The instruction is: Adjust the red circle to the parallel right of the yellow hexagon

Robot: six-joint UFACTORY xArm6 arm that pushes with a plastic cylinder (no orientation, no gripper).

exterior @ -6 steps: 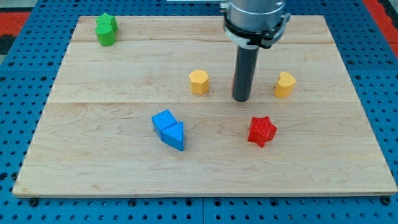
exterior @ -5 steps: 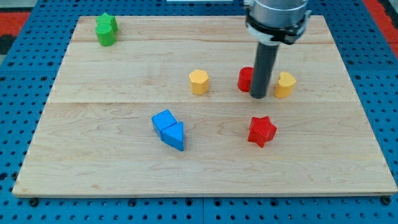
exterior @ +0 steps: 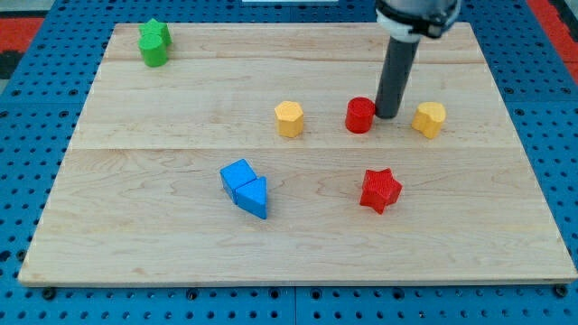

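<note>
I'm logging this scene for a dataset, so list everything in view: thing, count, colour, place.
red circle: 1, red, centre, level with and right of the yellow hexagon
yellow hexagon: 1, yellow, centre
yellow block: 1, yellow, right of my tip
red star: 1, red, lower right
blue blocks: 2, blue, touching, lower left of centre
green blocks: 2, green, touching, top left
board: 1, pale wood, on blue pegboard
my tip: 1, dark, against the red circle's right side
</note>
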